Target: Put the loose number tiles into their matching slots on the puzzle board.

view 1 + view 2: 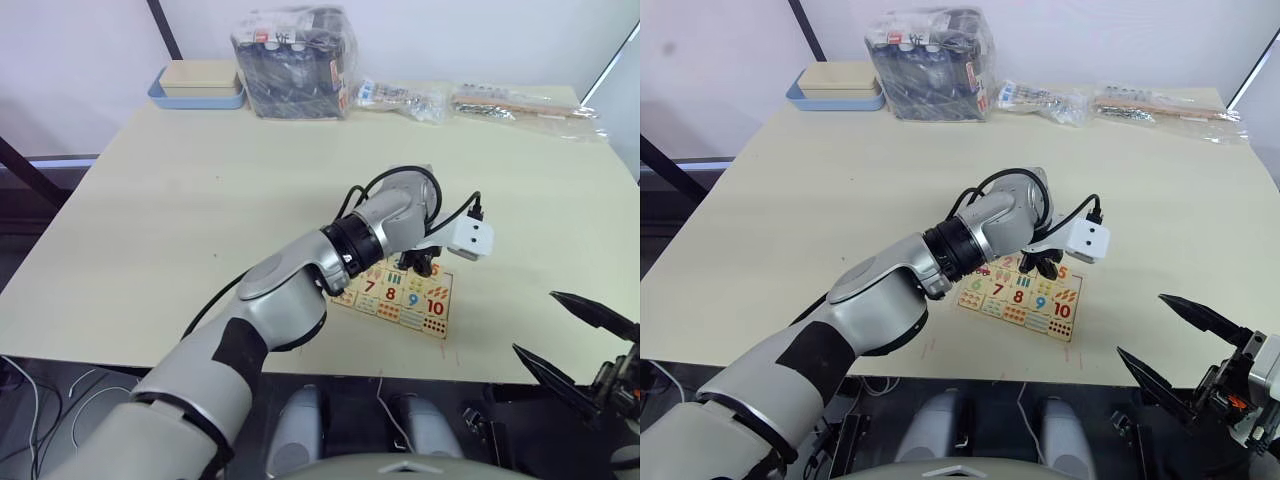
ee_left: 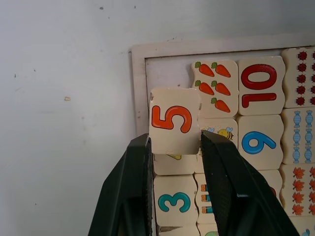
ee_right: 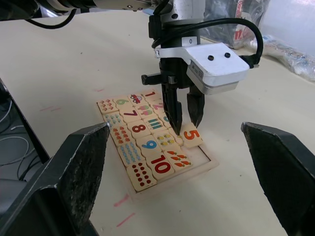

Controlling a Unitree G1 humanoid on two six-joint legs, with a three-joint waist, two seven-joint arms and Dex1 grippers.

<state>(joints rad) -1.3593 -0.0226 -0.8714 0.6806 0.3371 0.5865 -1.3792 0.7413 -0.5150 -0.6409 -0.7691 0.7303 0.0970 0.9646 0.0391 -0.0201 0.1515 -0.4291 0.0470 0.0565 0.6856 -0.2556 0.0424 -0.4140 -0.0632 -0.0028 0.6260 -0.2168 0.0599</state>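
Left wrist view: left tool (image 2: pixel 174 147) clamped on the tile marked 5 (image 2: pixel 173 120), orange digit facing up, held just over the empty corner slot (image 2: pixel 167 76) of the puzzle board (image 2: pixel 139 88). Seen from the right wrist: tile tilted, one edge low at the board's right end beside the carrot square (image 3: pixel 177 158). Last placing step, by the look of it: 1 and 3 readable in slots already, other low digits partly hidden by the tool. Next move calls for squaring the tile with the slot, lowering flat, then letting go.

Board lying on the surface (image 1: pixel 200 200) near its front edge, right of centre. Right tool (image 1: pixel 575 335) spread wide, holding nothing, off the near right edge.

Readable on the board: 6, 7, 8, 9, 10. Labels on the wrapped packs at the far side too small to read.
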